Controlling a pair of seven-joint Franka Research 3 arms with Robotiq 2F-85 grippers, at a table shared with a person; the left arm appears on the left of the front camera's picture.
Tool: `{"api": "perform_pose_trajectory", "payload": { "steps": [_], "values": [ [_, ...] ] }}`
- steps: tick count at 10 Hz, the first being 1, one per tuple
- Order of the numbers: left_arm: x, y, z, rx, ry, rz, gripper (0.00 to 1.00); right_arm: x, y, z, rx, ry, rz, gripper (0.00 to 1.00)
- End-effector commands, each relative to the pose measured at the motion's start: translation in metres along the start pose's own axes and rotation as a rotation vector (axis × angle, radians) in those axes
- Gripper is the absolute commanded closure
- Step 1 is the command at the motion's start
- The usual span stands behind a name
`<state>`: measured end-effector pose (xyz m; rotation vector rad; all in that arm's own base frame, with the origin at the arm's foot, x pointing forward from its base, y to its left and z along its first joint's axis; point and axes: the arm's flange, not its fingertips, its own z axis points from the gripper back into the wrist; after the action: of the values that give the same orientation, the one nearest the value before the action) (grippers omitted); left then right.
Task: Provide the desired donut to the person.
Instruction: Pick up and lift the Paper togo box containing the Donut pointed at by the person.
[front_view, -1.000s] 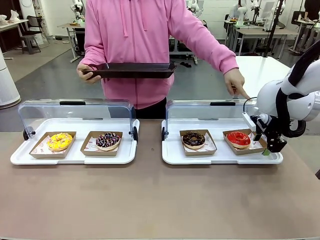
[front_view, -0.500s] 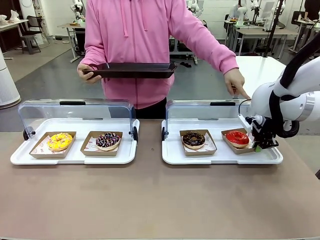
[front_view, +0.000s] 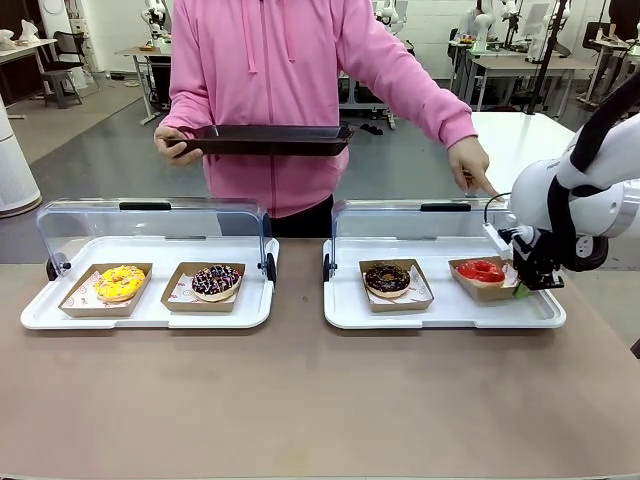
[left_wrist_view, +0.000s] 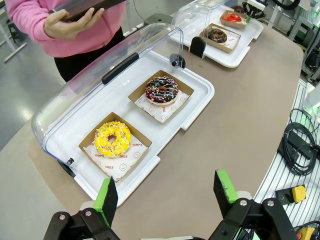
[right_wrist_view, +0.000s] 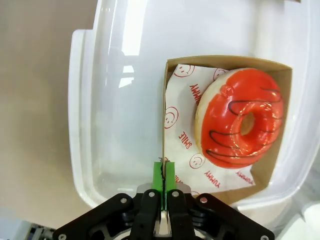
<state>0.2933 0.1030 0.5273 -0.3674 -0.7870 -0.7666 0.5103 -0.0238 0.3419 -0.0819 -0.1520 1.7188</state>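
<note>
Two white display trays sit along the table's far edge, each with its clear lid swung up behind it.

- Left display tray: yellow donut at the left end, sprinkled chocolate donut beside it, each in its own cardboard box.
- Right display tray: chocolate donut at the left end, red donut at the right end.
- Red donut: red glaze with dark stripes, lying on printed paper in a cardboard box. I cannot tell whether the box is clear of the tray floor.
- Right gripper: green pads pressed together on the upright side wall of the red donut's box, at the corner nearest the tray's right rim. It grips only the cardboard and does not touch the donut.
- Left gripper: jaws wide apart and holding nothing, hanging above the table's near left part, short of the left display tray.
- Person: stands at the far edge in a pink hoodie. One hand holds a dark tray level at waist height. The other hand points a finger down behind the right display tray's lid, near its right end.
</note>
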Motion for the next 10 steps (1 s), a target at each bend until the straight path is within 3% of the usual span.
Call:
{"api": "perform_pose_trajectory", "payload": {
  "steps": [1, 5, 7, 10],
  "values": [
    [0.000, 0.000, 0.001, -0.005, -0.010, 0.005, 0.00, -0.006, 0.029, 0.023, -0.042, -0.014, 0.010, 1.00],
    [0.000, 0.000, 0.001, -0.005, -0.010, 0.005, 0.00, -0.018, 0.112, 0.095, -0.094, -0.062, 0.078, 1.00],
    [0.000, 0.000, 0.001, -0.005, -0.010, 0.005, 0.00, -0.033, 0.150, 0.142, -0.239, -0.124, 0.200, 1.00],
    [0.000, 0.000, 0.001, -0.005, -0.010, 0.005, 0.00, -0.031, 0.183, 0.204, -0.372, -0.186, 0.248, 1.00]
  ]
}}
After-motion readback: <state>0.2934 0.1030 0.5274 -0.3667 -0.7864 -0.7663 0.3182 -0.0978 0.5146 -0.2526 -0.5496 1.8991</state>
